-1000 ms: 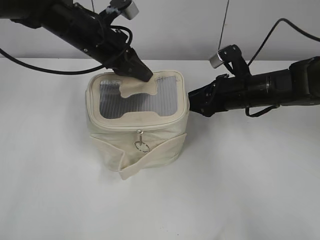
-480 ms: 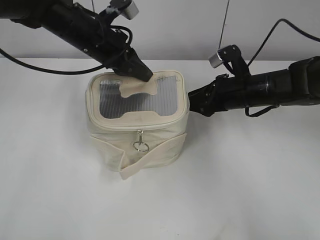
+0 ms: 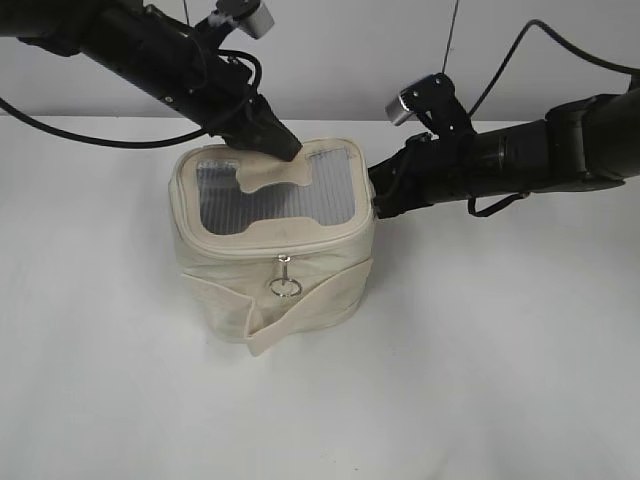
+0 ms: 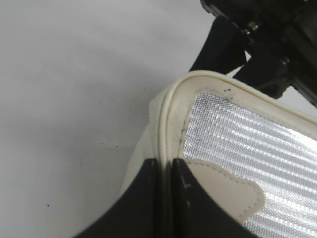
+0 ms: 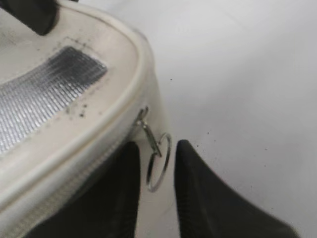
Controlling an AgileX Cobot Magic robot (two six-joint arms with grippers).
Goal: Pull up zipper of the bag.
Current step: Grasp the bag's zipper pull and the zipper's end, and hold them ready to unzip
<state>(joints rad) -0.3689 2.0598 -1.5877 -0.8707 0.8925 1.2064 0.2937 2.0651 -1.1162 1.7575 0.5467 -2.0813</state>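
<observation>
— On the white table (image 3: 500, 380), where does the bag (image 3: 275, 255) stand?

— Left of centre in the exterior view, upright, its grey ribbed window (image 3: 275, 195) facing up and the cream strap (image 3: 300, 310) wrapped across its front.

— And the zipper (image 3: 275, 248)?

— Its track runs around the lid rim. One silver slider with a ring pull (image 3: 286, 287) hangs at the front. A second ring pull (image 5: 158, 163) dangles at the right-hand corner, seen from the right wrist.

— What is the right gripper (image 5: 156, 193) doing?

— Its two dark fingers (image 5: 198, 193) are spread apart, one on each side of that ring. The ring hangs between them; whether either finger touches it, I cannot tell from this angle.

— The left gripper (image 4: 166, 198)?

— It sits on the lid's far edge, fingers (image 4: 143, 198) drawn almost together with only a thin slit between them. The raised rim seems to run into that slit, though the close view makes it hard to be sure anything is pinched.
</observation>
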